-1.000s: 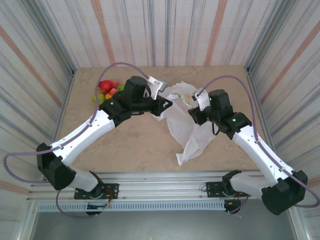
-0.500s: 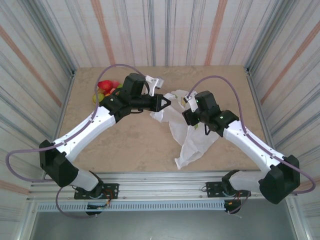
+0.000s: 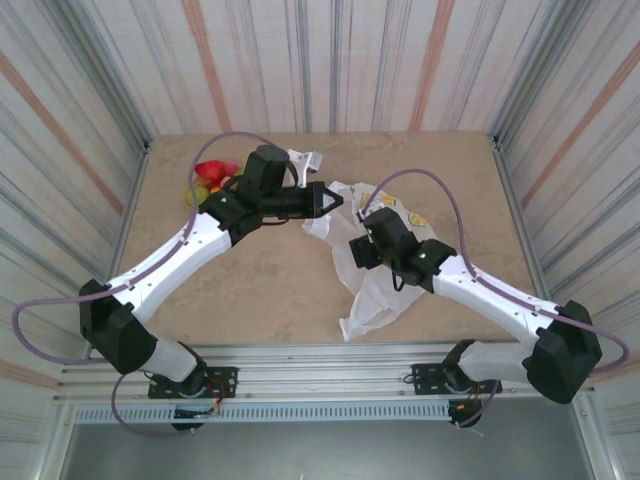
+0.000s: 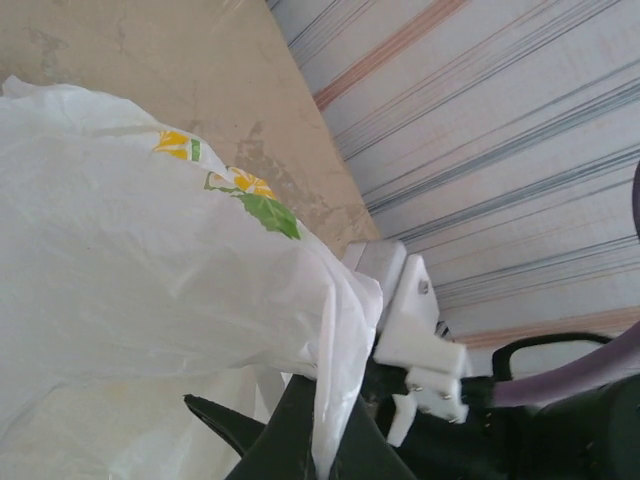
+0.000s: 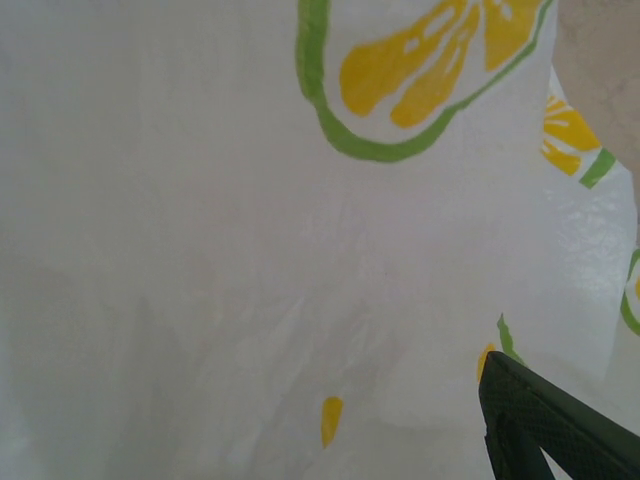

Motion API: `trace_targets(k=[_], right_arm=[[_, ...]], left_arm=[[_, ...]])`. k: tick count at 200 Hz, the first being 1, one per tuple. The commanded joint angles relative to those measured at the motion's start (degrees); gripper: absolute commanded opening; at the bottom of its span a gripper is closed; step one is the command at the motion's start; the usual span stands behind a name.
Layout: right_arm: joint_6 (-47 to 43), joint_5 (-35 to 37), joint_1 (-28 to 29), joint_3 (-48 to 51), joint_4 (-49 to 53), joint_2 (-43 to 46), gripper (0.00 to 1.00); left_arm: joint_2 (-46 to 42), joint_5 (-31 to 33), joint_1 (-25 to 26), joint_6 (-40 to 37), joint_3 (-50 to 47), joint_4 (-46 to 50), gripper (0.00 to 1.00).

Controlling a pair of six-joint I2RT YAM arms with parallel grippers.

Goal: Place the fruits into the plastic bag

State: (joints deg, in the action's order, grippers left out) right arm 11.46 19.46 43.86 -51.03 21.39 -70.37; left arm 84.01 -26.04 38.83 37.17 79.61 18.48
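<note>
Two arms are working on the plastic bag (image 3: 378, 290), which hangs crumpled from the left gripper down to the worktop (image 3: 260, 290). The left gripper (image 3: 327, 200) sits at the bag's far-left corner, clamped tight on a fold of the rim. From its wrist, the thin film (image 4: 150, 280) runs down between the closed dark fingers (image 4: 285, 445). The right gripper (image 3: 362, 248) hangs nose-down over the middle of the bag. On its own camera I see printed film (image 5: 250, 250) and one dark finger (image 5: 545, 430), so I cannot tell how wide it stands. The fruits (image 3: 213, 180) are heaped to the left of the bag, well apart from it and partly behind the left arm. I can make out none inside the bag.

To my eye the job in hand is getting the mouth open. The right gripper would do best to catch a single layer of the rim opposite the left pinch, not both layers together. It should then draw that layer up and away gently, since film this thin looks likely to slip or tear. The left pinch ought to stay firm, and the mouth should end up facing the fruits.
</note>
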Motion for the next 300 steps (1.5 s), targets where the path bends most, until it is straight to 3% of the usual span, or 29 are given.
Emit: trace_targets(k=[1,10,45,67,94,106,118,128,155,172,207,223,268,300], right_arm=[[1.8,7.4,0.9,0.1,-1.8,-0.1,0.80],[0.6,7.7,0.8,0.1,-2.2,0.8,0.72],[-2.9,2.7,-3.1,-3.3,2.3,3.5,0.14],[-2.3,-12.0,-10.6,-6.6,7.8,5.1,0.00],[2.1,-28.7,-18.6,-10.8,12.0,5.1,0.00],[5.4,-33.4,-20.9,-12.0,12.3,4.6,0.00],[8.8,-36.9,-22.8,-12.7,11.9,3.7,0.00],[11.4,-38.8,-24.0,-13.1,11.6,3.0,0.00],[17.0,-40.1,-26.0,-13.4,10.9,1.4,0.00],[19.9,-40.6,-26.6,-12.7,10.1,0.6,0.00],[27.4,-41.1,-27.0,-9.4,5.5,0.4,0.00],[31.4,-41.7,-27.1,-7.4,2.6,1.0,0.00],[35.9,-37.8,-25.4,-5.1,0.4,3.5,0.00],[39.5,-33.6,-24.9,-1.6,-4.1,5.9,0.00]], left_arm=[[-0.2,-1.3,-0.7,1.6,-1.1,-1.5,0.00],[-0.2,-1.3,-0.8,1.4,-1.4,-1.3,0.00],[-0.5,0.0,-2.4,0.5,-3.3,-0.8,0.00],[-0.3,1.5,-4.1,-2.0,-3.9,1.0,0.00],[0.6,4.0,-5.9,-6.5,-3.8,2.6,0.02],[0.8,3.4,-6.2,-8.0,-3.5,2.3,0.09],[0.5,1.9,-6.3,-9.2,-3.2,1.0,0.24],[-0.2,0.4,-6.3,-9.8,-3.3,-0.2,0.43],[-4.0,-1.2,-6.6,-10.4,-4.8,-3.3,0.84],[-6.6,-3.1,-8.0,-9.6,-5.7,-4.6,0.98],[-11.2,-10.6,-13.9,-4.7,-8.0,-7.3,0.99],[-13.3,-11.1,-16.3,-3.8,-9.3,-7.0,0.99],[-15.1,3.1,-21.8,-7.6,-9.2,7.5,0.97],[-12.4,10.6,-25.3,-8.1,-11.9,8.5,0.97]])
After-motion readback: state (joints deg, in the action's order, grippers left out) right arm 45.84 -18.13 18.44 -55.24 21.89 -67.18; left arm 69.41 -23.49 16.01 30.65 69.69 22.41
